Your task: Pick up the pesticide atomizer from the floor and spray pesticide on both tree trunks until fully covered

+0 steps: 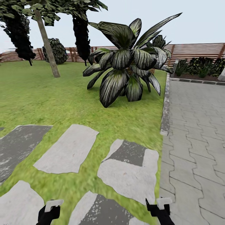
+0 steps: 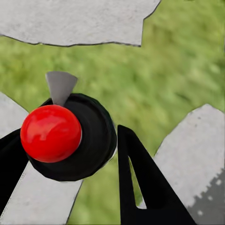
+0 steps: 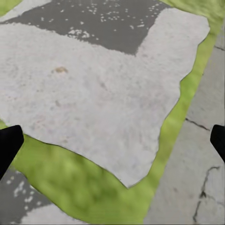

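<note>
The left gripper [image 2: 70, 154] clamps the rigid, smooth, probably light atomizer [image 2: 70, 138] at its black body; the right gripper [image 3: 112, 140] stands apart, empty.

Striped broad-leaved bush [image 1: 128, 65] stood on grass beside a stone kerb [image 1: 165, 109]. Interlocking grey block paving [image 1: 197, 131] lay beyond the kerb. Dark columnar trees [image 1: 82, 34] and a rounded shrub [image 1: 57, 50] stood farther back.

Bright flat daylight, pale hazy sky [image 1: 193, 22]; soft low-detail render (grass [image 1: 47, 93] smeared), shadows faint.
</note>
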Robot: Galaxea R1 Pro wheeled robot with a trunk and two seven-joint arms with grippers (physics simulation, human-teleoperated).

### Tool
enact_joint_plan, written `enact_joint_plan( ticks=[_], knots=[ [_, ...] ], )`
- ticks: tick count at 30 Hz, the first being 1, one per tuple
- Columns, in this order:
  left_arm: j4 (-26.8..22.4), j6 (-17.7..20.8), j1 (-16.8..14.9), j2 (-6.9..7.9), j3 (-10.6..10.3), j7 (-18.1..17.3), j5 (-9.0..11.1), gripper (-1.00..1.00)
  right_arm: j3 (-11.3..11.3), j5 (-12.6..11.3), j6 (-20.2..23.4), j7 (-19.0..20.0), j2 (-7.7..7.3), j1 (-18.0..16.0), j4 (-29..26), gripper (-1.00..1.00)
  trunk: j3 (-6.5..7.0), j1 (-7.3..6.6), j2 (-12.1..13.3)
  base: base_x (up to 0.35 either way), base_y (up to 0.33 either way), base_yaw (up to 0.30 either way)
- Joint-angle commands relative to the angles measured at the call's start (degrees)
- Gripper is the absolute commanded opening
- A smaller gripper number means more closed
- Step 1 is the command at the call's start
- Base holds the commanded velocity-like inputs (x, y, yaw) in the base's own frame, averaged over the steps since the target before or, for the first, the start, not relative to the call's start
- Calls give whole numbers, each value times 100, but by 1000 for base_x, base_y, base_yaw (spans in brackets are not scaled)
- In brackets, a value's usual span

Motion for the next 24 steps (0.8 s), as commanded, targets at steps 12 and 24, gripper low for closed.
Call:
enact_joint_plan(
  ticks=[12, 24],
  knots=[
    [7, -20, -5, 0, 15, 3, 37, -100, -2, 29, -16, -3, -7, -1, 1, 100, -37, 2, -2, 324, 55, 278],
    [7, -21, -5, 3, 16, 7, 48, -100, -2, 27, -16, -3, -10, 1, 5, 100, -65, 2, -2, 291, 195, 278]
  ],
)
